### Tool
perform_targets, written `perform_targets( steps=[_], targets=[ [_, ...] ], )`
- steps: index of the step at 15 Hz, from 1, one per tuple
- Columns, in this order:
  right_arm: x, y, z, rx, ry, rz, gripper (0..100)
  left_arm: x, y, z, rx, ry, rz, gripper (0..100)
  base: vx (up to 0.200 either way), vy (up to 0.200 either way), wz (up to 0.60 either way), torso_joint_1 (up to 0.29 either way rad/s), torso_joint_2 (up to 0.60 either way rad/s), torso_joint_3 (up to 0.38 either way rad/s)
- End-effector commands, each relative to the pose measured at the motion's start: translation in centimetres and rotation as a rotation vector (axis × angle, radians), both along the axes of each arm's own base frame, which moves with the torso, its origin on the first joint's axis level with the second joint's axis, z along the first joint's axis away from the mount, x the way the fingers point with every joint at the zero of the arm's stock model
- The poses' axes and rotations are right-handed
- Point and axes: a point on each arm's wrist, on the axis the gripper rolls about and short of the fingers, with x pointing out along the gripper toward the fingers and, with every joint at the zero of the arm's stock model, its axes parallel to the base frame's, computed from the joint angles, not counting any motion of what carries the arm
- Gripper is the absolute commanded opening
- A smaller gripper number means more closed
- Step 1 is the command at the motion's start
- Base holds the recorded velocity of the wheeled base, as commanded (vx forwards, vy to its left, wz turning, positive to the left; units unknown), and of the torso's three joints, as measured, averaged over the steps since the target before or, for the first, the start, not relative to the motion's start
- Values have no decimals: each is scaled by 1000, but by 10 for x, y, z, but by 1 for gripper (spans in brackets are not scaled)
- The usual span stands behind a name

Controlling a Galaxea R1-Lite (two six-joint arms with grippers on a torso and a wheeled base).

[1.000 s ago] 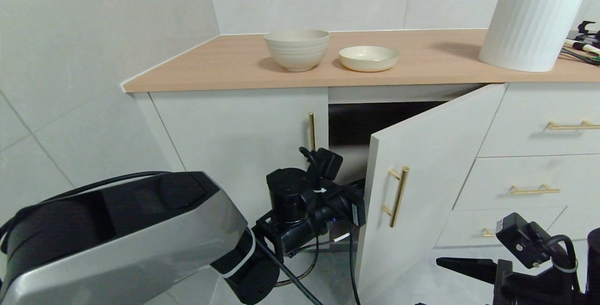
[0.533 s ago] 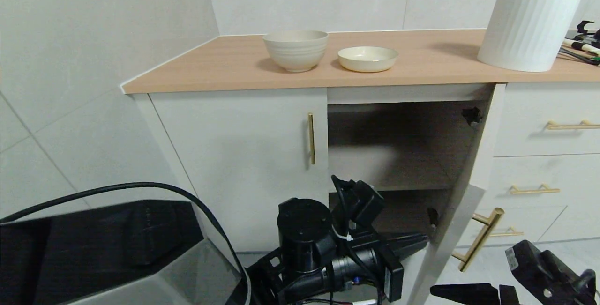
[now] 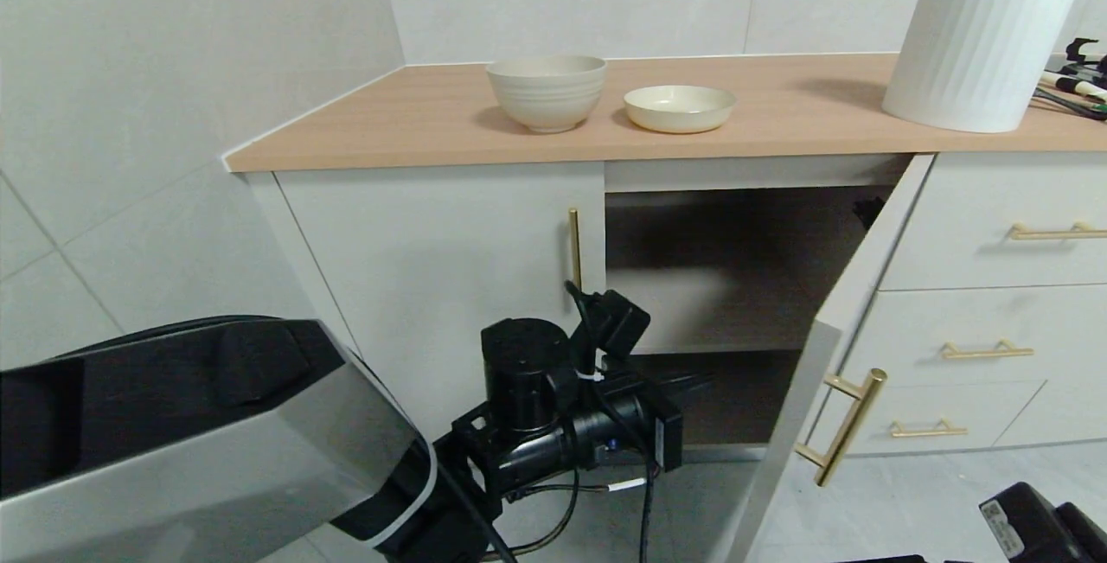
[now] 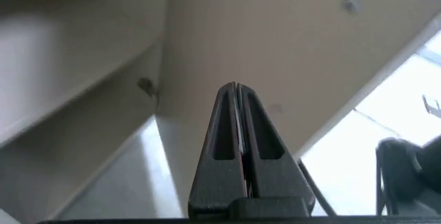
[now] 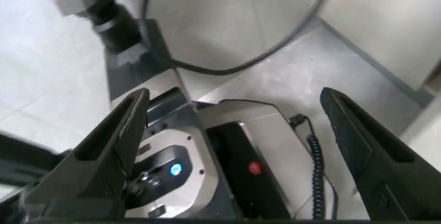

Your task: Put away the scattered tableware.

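A ribbed beige bowl and a shallow cream dish stand side by side on the wooden counter. Below them the right cabinet door is swung wide, baring a shelf inside. My left gripper hangs low in front of that opening, pointing in. In the left wrist view it is shut, its fingers pressed together with nothing between them, facing the door's inner side. My right gripper is open over the floor.
A tall white ribbed vessel stands at the counter's right, with pens beyond it. Drawers with gold handles sit to the right of the open door, whose gold handle juts outward. The left door is closed. A tiled wall bounds the left.
The right door swung from half open to wide open. My left gripper dipped low by the door's inner side, then came back up and left. My right arm sank toward the bottom edge.
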Motion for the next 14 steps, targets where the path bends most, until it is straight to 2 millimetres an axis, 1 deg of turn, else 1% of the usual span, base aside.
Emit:
perform_targets(
  steps=[1, 2, 3, 5, 6, 7, 8, 9, 10, 11, 12, 13, 14],
  targets=[
    [-3, -1, 0, 4, -4, 16, 100, 20, -30, -2, 15, -22, -15, 0, 0, 0, 0, 0, 0, 0],
    [-4, -2, 0, 8, -6, 22, 100, 19, -38, 3, 36, -24, -32, 0, 0, 0, 0, 0, 0, 0],
    [-5, -3, 2, 19, -13, 30, 100, 10, -48, 8, 42, -26, -62, 0, 0, 0, 0, 0, 0, 0],
    [-8, -6, 6, 45, -28, 57, 100, -16, -67, 11, 28, -39, -136, 0, 0, 0, 0, 0, 0, 0],
    [-11, -9, 9, 67, -41, 77, 100, -45, -79, 18, 16, -32, -220, 0, 0, 0, 0, 0, 0, 0],
    [-17, -14, 14, 108, -63, 126, 100, -101, -99, 32, -13, -12, -401, 0, 0, 0, 0, 0, 0, 0],
    [-18, -16, 15, 117, -67, 140, 100, -110, -101, 36, -23, -9, -433, 0, 0, 0, 0, 0, 0, 0],
    [-20, -17, 16, 128, -73, 155, 100, -112, -100, 40, -32, -14, -436, 0, 0, 0, 0, 0, 0, 0],
    [-20, -17, 16, 129, -74, 155, 100, -90, -90, 37, -23, -9, -367, 0, 0, 0, 0, 0, 0, 0],
    [-20, -17, 16, 128, -73, 155, 100, -75, -80, 31, -5, -3, -304, 0, 0, 0, 0, 0, 0, 0],
    [-19, -16, 18, 131, -77, 151, 100, -63, -68, 25, 17, 11, -242, 0, 0, 0, 0, 0, 0, 0],
    [-18, -15, 19, 133, -77, 144, 100, -56, -59, 20, 36, 25, -200, 0, 0, 0, 0, 0, 0, 0],
    [-14, -15, 22, 138, -83, 116, 100, -46, -42, 18, 52, 31, -136, 0, 0, 0, 0, 0, 0, 0]
  ],
)
